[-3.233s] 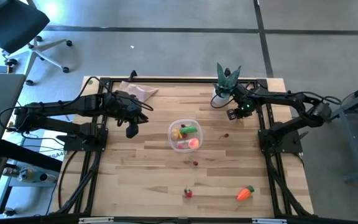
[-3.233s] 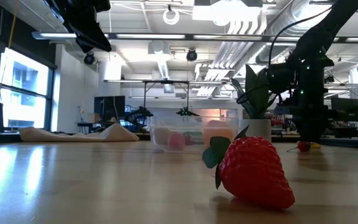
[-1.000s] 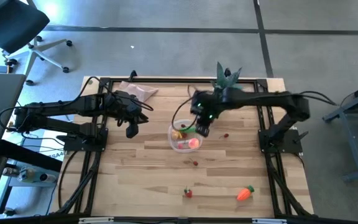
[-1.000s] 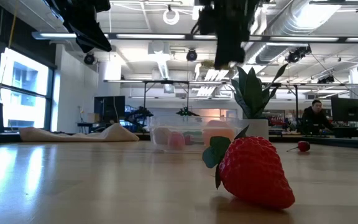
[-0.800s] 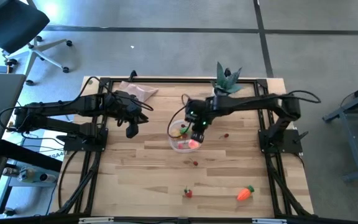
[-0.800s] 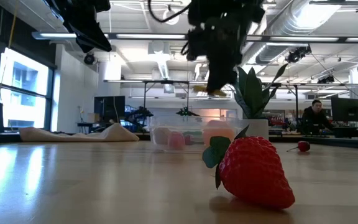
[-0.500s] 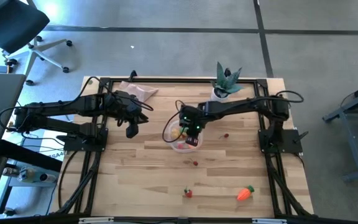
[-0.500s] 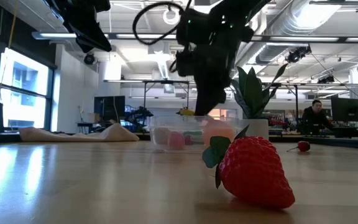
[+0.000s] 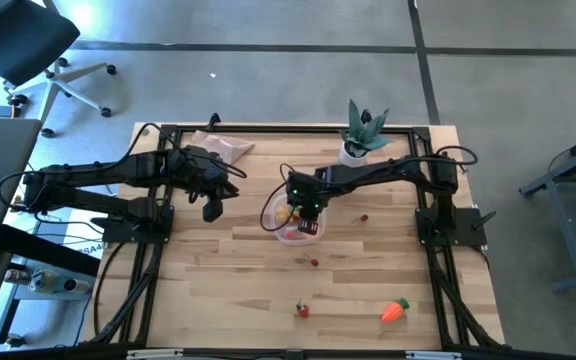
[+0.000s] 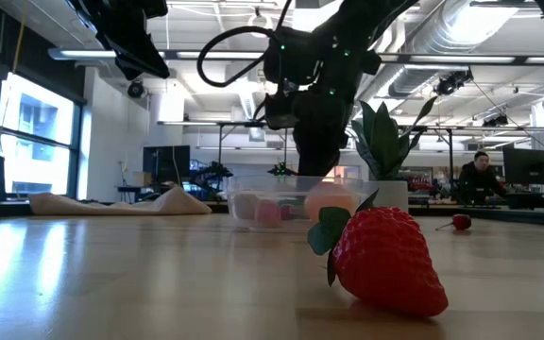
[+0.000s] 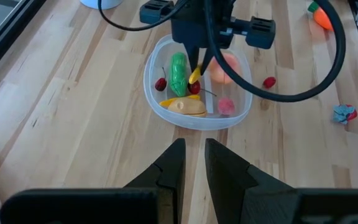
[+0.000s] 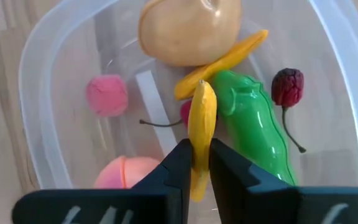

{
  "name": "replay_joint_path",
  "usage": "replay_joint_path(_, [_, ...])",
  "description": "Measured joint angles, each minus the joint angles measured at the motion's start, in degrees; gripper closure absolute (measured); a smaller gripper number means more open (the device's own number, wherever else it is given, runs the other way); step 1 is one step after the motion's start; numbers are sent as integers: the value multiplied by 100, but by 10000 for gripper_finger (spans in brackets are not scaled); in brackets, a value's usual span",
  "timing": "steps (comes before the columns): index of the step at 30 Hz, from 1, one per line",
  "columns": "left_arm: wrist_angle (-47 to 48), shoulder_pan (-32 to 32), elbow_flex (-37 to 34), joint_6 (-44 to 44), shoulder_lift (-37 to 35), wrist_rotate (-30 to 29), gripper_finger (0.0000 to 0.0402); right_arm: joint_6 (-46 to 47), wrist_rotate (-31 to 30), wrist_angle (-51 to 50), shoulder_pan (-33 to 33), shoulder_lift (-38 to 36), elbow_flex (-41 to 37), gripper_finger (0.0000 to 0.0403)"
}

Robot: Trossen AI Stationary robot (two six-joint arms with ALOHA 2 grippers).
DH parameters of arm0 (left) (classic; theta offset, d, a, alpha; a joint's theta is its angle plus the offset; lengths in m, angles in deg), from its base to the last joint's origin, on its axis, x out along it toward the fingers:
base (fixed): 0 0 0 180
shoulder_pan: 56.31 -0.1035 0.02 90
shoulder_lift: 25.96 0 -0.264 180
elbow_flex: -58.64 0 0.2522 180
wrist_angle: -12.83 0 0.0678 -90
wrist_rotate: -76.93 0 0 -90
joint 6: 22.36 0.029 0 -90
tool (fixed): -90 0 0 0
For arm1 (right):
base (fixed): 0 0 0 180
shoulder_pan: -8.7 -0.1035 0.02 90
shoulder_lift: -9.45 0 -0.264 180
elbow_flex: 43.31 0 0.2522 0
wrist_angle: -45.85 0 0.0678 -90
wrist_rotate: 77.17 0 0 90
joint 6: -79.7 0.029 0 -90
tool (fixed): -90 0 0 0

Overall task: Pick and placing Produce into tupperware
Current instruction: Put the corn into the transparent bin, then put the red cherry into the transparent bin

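Observation:
The clear round tupperware (image 9: 295, 218) (image 11: 197, 84) stands mid-table. It holds a green pepper (image 12: 253, 134), a tan piece (image 12: 188, 28), an orange ball (image 12: 132, 174), a pink piece (image 12: 106, 94) and cherries. My right gripper (image 9: 308, 205) (image 12: 196, 163) hangs over the tupperware, shut on a yellow piece. My left gripper (image 9: 213, 210) (image 11: 192, 155) waits to the tupperware's left, raised and shut. A strawberry (image 9: 303, 310) (image 10: 385, 260), a carrot (image 9: 395, 311) and two small red pieces (image 9: 314, 262) (image 9: 364, 217) lie on the table. My right gripper pinches the yellow piece (image 12: 202, 115) between its two fingers (image 12: 178, 167), coming from above and pointing down. The piece sticks out past the fingertips, down into the tupperware above the green pepper. Whether it touches the produce below, I cannot tell.
A spiky plant in a white pot (image 9: 365, 135) stands at the far edge, right of centre. A beige cloth (image 9: 223, 147) lies at the far left. Black frame rails (image 9: 158, 230) run along both table sides. Bare wood lies between the tupperware and the near edge.
My right gripper has shut on the yellow piece, risen a little and moved far toward the table's left, over the tupperware. The yellow piece has risen from the table to rim level. The left arm has kept still.

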Motion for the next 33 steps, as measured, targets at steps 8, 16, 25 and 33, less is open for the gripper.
replay_joint_path(8, [0,1,0,0,0,1,350,0,-9,22,24,0,-4,315])
replay_joint_path(16, [1,1,0,0,0,2,350,-20,-14,-6,24,-48,-7,304])
replay_joint_path(25, [0,0,0,-2,0,0,350,-90,-30,-429,46,-1230,-9,304])
replay_joint_path(33, [0,1,0,-2,0,1,350,974,-1039,-2218,178,-2651,-9,304])
